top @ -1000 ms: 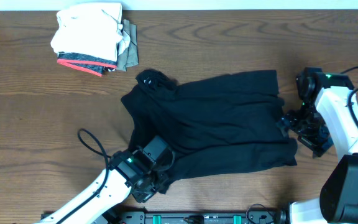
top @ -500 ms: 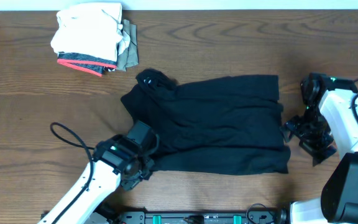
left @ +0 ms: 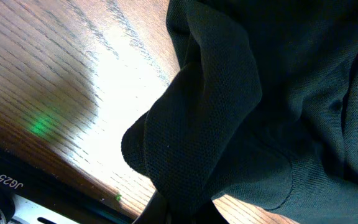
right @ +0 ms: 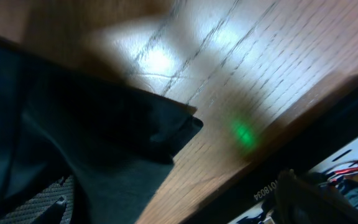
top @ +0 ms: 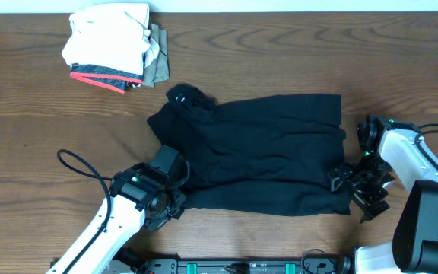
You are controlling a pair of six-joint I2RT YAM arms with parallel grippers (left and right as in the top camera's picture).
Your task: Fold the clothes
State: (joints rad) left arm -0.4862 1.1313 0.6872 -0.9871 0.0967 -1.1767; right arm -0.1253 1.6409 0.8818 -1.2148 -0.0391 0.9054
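The black shirt (top: 265,152) lies spread across the middle of the table (top: 295,53). The left gripper (top: 169,205) pinches its near-left edge; the right gripper (top: 353,190) stands spread at its near-right corner.

Robot lab / test bench, not home. Wood-grain table (top: 280,53) w/ two white arms bolted at near edge: left arm (top: 116,228) lower left, right arm (top: 407,156) at right. Loose cable (top: 86,170) exposed. Black rail (top: 242,267) w/ green parts along bottom edge. Shirt (top: 265,152) centre, folded pile (top: 109,46) upper left.
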